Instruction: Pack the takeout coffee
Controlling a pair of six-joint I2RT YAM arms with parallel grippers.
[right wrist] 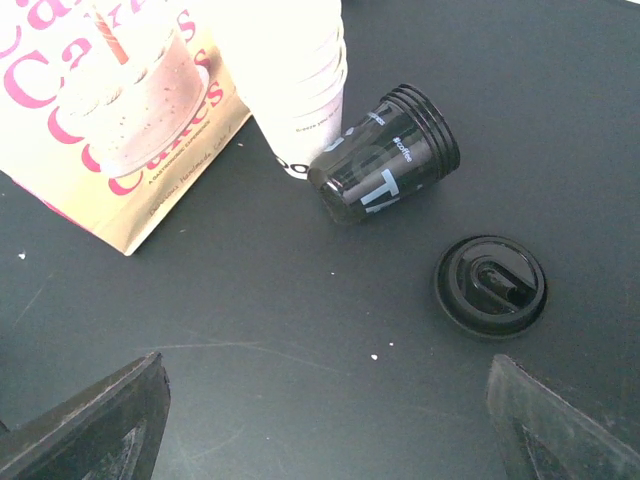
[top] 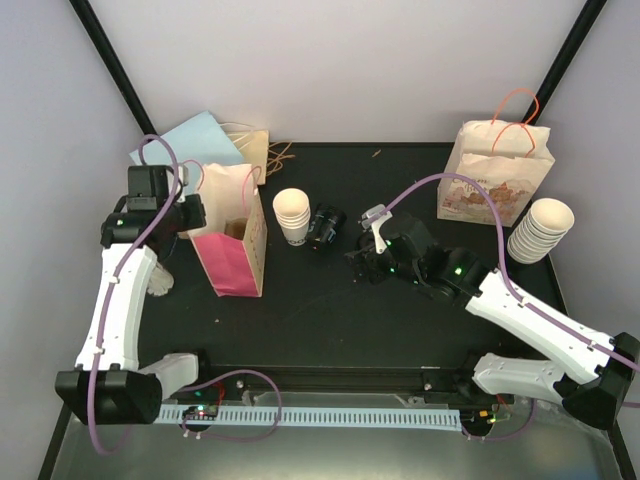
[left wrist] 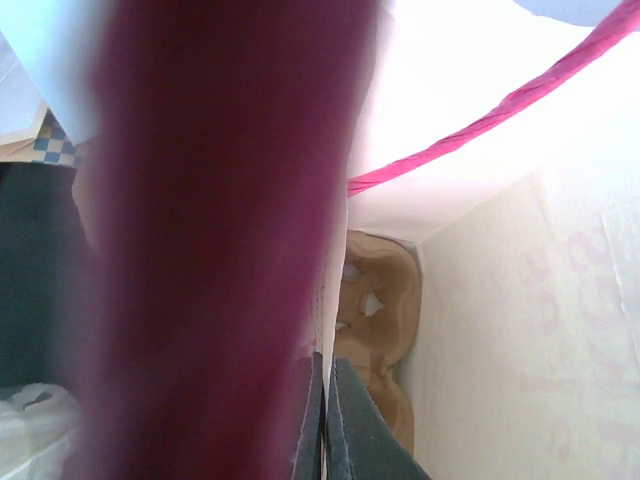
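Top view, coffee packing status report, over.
Left claw shut on pink bag wall. Right claw open, empty, black lid just ahead. Black cups on their side beside white cups, unpacked.

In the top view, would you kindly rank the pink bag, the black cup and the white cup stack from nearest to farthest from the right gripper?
Measured from the right gripper:
1. black cup, on its side, just up and left of the gripper.
2. white cup stack, upright, next to the black cup on its left.
3. pink bag, standing farthest to the left.
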